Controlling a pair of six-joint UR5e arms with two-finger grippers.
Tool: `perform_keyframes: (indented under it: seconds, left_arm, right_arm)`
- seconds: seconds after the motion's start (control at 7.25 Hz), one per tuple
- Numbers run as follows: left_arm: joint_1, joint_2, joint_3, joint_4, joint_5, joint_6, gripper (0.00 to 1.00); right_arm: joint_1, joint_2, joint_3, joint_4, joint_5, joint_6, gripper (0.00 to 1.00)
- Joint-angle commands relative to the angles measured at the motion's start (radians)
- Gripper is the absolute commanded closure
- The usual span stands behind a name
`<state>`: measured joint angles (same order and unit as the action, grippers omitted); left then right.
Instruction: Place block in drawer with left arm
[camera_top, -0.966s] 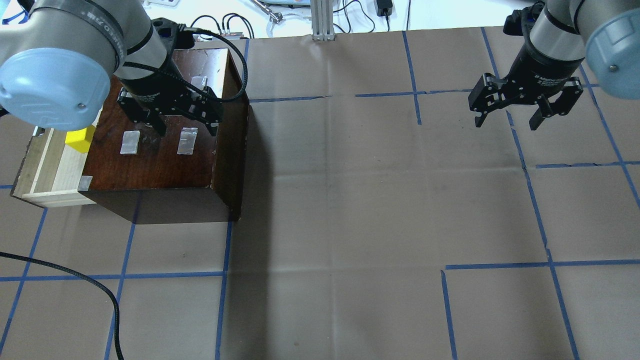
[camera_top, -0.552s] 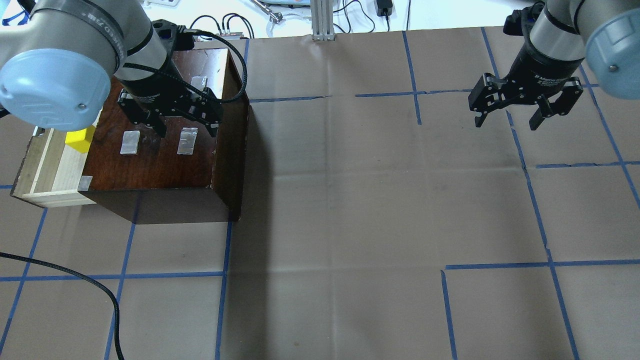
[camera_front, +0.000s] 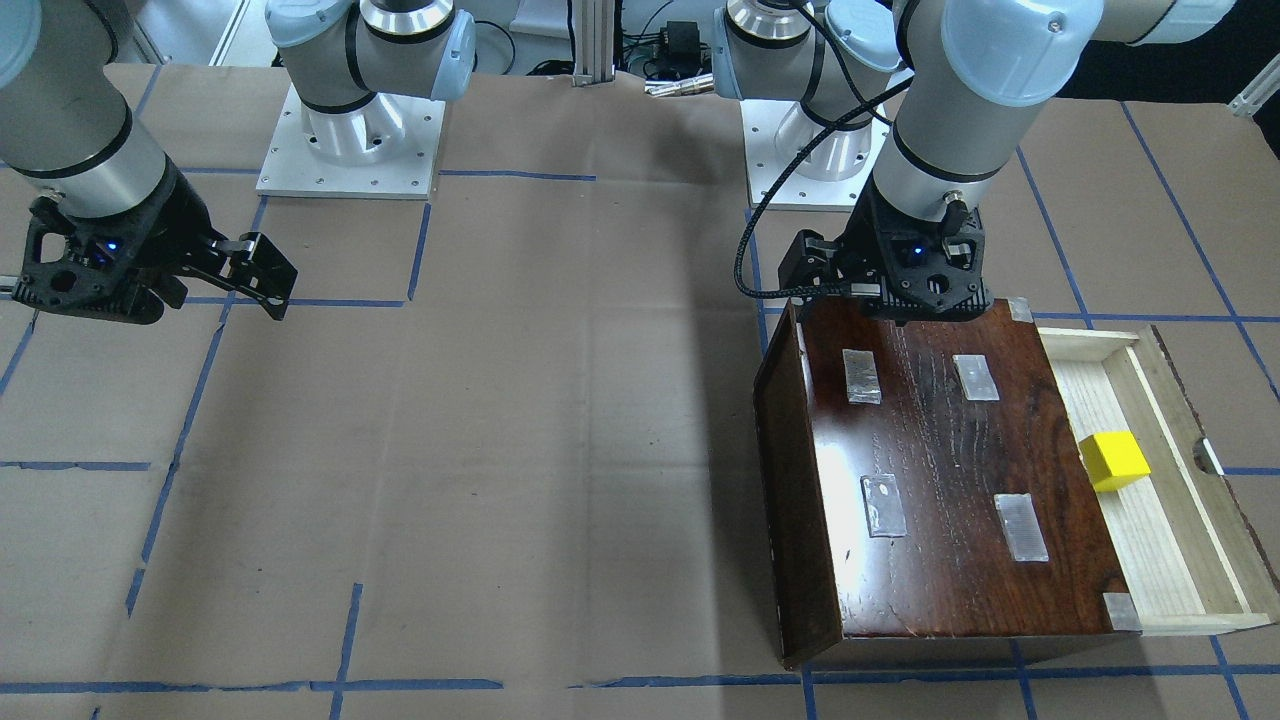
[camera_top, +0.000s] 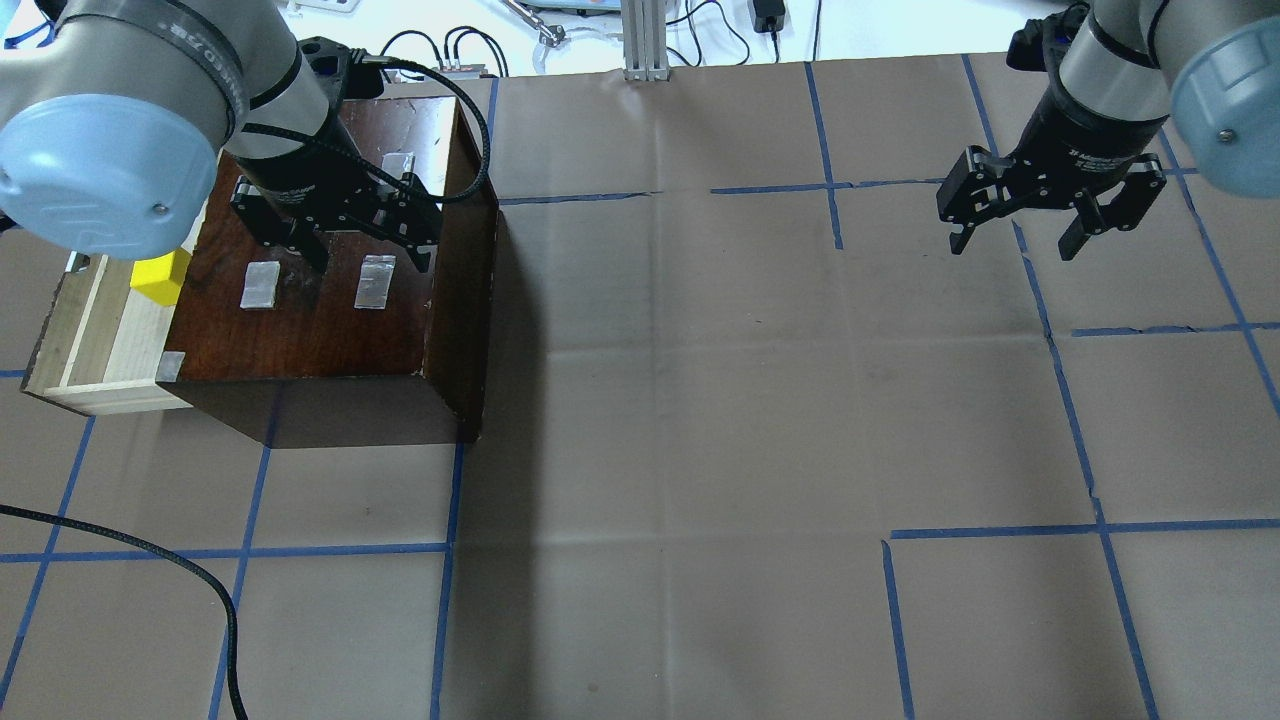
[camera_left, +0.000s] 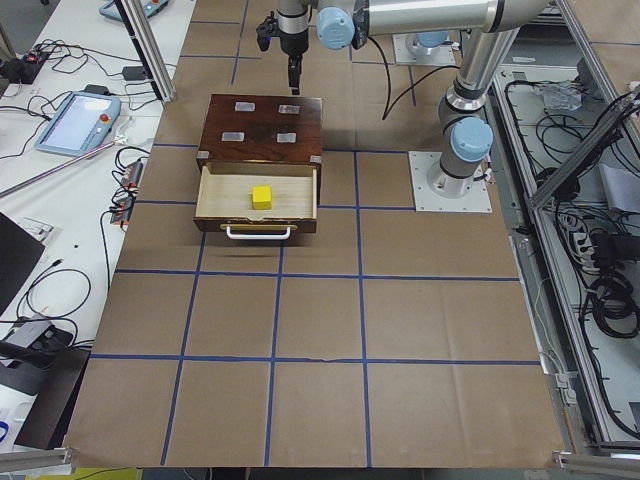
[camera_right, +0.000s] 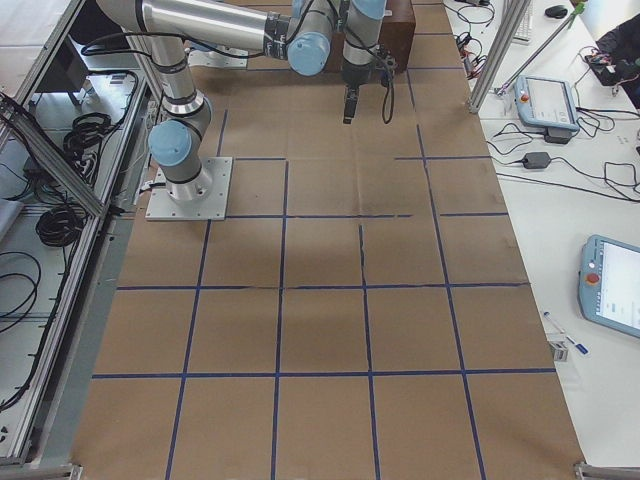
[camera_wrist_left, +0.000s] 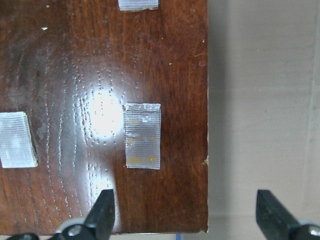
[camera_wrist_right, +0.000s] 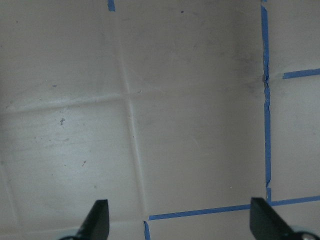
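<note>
overhead exterior hides part of the drawer (camera_top: 100, 340) behind the left arm (camera_top: 110, 150); exterior left shows it whole, the block (camera_left: 262, 196) lying inside. left gripper (camera_top: 372, 262) spread wide, empty, above the box (camera_top: 330, 320) top; right gripper (camera_top: 1013, 247) wide too.

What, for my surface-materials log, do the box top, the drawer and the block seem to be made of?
The box top looks like dark wood under a glossy varnish: grain lines show, and the wrist view has a bright glare spot. The drawer looks like pale, unfinished wood, matte with fine grain. The block is an even bright yellow with no grain; plastic, foam or painted wood, I cannot tell.
</note>
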<state>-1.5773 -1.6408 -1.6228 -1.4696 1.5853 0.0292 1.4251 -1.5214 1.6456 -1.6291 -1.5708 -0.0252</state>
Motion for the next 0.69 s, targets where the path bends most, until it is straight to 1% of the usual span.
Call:
perform_keyframes:
  seconds: [0.0, 0.55]
  left_arm:
    - [0.002, -0.001, -0.005, 0.002, -0.001, 0.0, 0.01]
    - [0.002, -0.008, -0.005, 0.002, -0.005, -0.002, 0.01]
  right_arm:
    - [0.0, 0.0, 0.0, 0.0, 0.0, -0.001, 0.0]
    - [0.0, 0.0, 0.0, 0.0, 0.0, -0.001, 0.0]
